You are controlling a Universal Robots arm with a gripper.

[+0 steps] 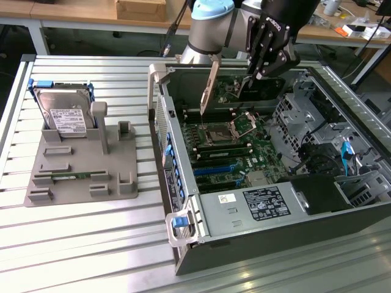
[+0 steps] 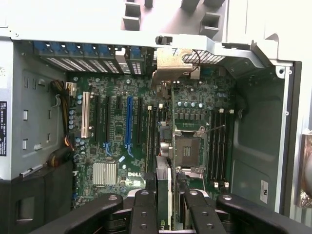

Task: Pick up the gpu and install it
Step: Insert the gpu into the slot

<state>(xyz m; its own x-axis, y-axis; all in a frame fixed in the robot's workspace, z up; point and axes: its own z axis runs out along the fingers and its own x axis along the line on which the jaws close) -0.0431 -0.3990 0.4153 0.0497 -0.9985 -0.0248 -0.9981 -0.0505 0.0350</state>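
Pinching the gpu (image 1: 211,82) in the hand (image 1: 249,78) over the open computer case (image 1: 244,232).
Clamps it edge-on between pressed-in fingers (image 2: 144,209), upright above the motherboard (image 2: 112,122), beside the processor socket (image 2: 187,148), silver bracket end farthest from the hand, near the case's rear wall.

One camera stands off high, looking slantwise down over the bench (image 1: 73,244) at the whole open case (image 1: 208,244). The other rides the wrist, close, seemingly facing straight down past the claw (image 2: 168,195) onto the motherboard (image 2: 122,122) both share.
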